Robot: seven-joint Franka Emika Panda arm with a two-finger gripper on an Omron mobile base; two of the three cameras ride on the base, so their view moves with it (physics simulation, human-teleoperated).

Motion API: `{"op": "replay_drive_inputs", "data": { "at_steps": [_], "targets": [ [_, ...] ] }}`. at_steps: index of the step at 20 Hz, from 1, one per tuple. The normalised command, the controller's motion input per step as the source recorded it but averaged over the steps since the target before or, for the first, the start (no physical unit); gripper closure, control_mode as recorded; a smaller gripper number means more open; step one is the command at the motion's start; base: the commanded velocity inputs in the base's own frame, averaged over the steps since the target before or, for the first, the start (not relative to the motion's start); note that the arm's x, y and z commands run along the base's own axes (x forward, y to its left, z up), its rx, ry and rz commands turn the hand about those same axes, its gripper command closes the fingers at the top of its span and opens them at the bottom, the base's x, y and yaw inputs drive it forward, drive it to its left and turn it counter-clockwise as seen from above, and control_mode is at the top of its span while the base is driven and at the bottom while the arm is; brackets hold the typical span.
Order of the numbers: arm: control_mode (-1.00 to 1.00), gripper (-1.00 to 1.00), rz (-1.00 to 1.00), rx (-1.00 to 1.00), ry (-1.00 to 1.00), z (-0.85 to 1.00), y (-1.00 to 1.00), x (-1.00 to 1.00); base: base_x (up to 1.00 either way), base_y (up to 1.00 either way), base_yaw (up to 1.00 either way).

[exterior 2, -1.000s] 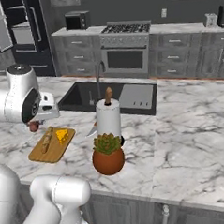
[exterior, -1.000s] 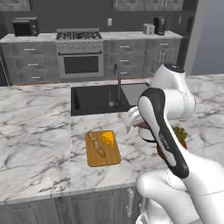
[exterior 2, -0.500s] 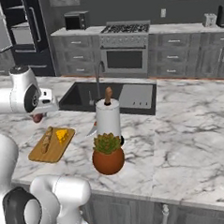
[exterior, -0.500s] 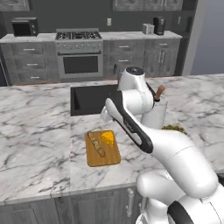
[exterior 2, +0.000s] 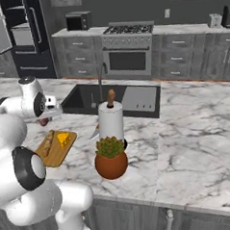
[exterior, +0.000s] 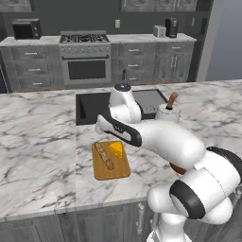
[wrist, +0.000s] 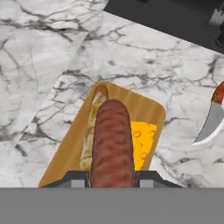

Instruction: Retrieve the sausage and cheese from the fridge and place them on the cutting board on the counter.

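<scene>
Over the last second the arm has swung from the right of the cutting board (wrist: pixel 103 139) to a place above it. The gripper (wrist: pixel 112 177) pinches the sausage (wrist: pixel 112 144), which hangs above the board; below it lie the cheese (wrist: pixel 141 144) and a pale bread stick (wrist: pixel 92 129). Best to lower onto bare wood between them (little is free), then release. A knife (wrist: pixel 210 120) lies to one side, the counter (wrist: pixel 39 65) is open beyond, and the sink (wrist: pixel 175 19) edge sits ahead
</scene>
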Motion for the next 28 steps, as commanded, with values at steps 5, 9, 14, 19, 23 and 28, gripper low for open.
{"op": "replay_drive_inputs", "data": {
  "at_steps": [5,9,14,19,23,28],
  "targets": [
    [-1.0,1.0,0.0,0.0,0.1,-0.53,0.25,0.16,0.0,0.0,0.0],
    [-1.0,1.0,0.0,0.01,0.17,-0.39,-0.02,0.26,0.0,0.0,0.0],
    [-1.0,1.0,0.0,0.0,0.08,-0.39,-0.02,0.29,0.0,0.0,0.0],
    [-1.0,1.0,0.0,0.0,0.03,-0.49,0.0,0.05,0.0,0.0,0.0],
    [-1.0,1.0,0.0,0.0,0.0,-0.36,0.0,0.0,0.0,0.0,0.0],
    [-1.0,1.0,0.0,0.0,0.0,-0.2,-0.02,0.0,0.0,0.0,0.0]
  ]
}}
